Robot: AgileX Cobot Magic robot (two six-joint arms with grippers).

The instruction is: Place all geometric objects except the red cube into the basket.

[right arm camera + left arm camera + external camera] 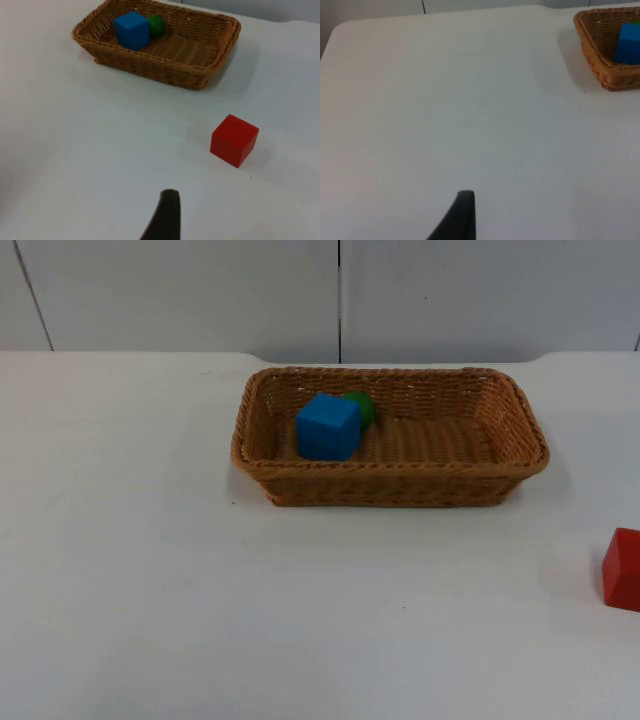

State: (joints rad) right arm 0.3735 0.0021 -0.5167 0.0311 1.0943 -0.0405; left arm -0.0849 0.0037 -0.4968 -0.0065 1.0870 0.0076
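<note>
A brown wicker basket [390, 480] stands on the white table at the middle back. Inside its left end lies a blue cube [327, 426], with a green ball [360, 407] tucked right behind it. A red cube [622, 568] rests on the table at the far right, in front of the basket. My left gripper [462, 220] is over bare table well to the left of the basket [600, 65] and the blue cube [627, 44]. My right gripper [165, 220] is a short way from the red cube [234, 140], with the basket [165, 70] beyond it.
The grey partition wall [340, 290] closes off the table behind the basket. White table top [150, 570] stretches to the left of and in front of the basket. The basket's right half holds nothing.
</note>
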